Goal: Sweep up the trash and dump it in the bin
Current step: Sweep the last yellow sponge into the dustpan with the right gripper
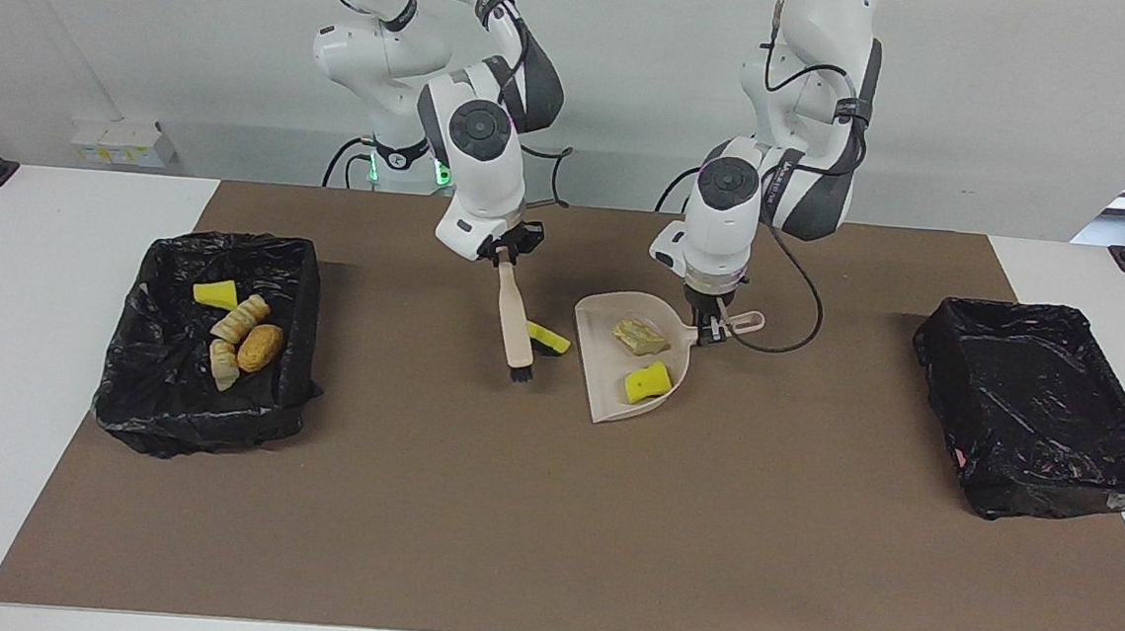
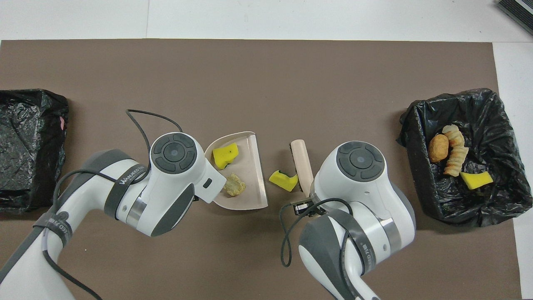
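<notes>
My right gripper (image 1: pixel 506 252) is shut on the handle of the beige brush (image 1: pixel 515 320), which slants down with its dark bristles on the brown mat. One yellow sponge chunk (image 1: pixel 548 338) lies on the mat against the brush, between it and the dustpan; it also shows in the overhead view (image 2: pixel 283 180). My left gripper (image 1: pixel 711 324) is shut on the handle of the beige dustpan (image 1: pixel 607 383), which rests on the mat. In the pan lie a tan lump (image 1: pixel 640 337) and a yellow sponge chunk (image 1: pixel 648 382).
A black-lined bin (image 1: pixel 221 244) at the right arm's end holds a yellow sponge chunk (image 1: pixel 215 293) and three bread-like lumps (image 1: pixel 260 347). Another black-lined bin (image 1: pixel 1041 408) stands at the left arm's end. A black cable (image 1: pixel 800 312) hangs from the left arm beside the pan.
</notes>
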You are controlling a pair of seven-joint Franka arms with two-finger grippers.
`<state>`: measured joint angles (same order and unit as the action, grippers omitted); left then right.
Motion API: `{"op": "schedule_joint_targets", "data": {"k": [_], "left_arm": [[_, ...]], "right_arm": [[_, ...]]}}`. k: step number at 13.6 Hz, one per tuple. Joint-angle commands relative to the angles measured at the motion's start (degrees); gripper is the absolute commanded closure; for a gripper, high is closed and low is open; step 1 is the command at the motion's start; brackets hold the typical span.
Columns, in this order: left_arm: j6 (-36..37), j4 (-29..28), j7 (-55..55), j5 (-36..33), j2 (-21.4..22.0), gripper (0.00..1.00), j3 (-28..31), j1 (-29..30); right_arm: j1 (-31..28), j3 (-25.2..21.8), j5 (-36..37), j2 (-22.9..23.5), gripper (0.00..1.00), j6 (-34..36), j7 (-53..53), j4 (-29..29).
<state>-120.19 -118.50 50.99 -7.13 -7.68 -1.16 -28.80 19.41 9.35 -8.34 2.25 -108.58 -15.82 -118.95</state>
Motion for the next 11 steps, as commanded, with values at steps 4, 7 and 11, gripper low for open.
{"op": "schedule_joint_targets", "data": {"k": [4,7,11], "left_arm": [[-1.6,-1.9,0.4,0.6,1.3,1.00,-0.2,0.0],[-1.7,-1.7,0.3,0.5,1.2,1.00,-0.2,0.0],[-1.6,-1.8,0.4,0.5,1.2,1.00,-0.2,0.1]], "right_arm": [[2.4,0.9,-14.8,-0.1,1.00,-8.5,-2.6,0.2],[4.1,1.2,-19.9,1.4,1.00,-8.4,-3.3,4.5],[4.6,1.3,-26.9,-0.8,1.00,-7.8,-3.3,5.8]]}}
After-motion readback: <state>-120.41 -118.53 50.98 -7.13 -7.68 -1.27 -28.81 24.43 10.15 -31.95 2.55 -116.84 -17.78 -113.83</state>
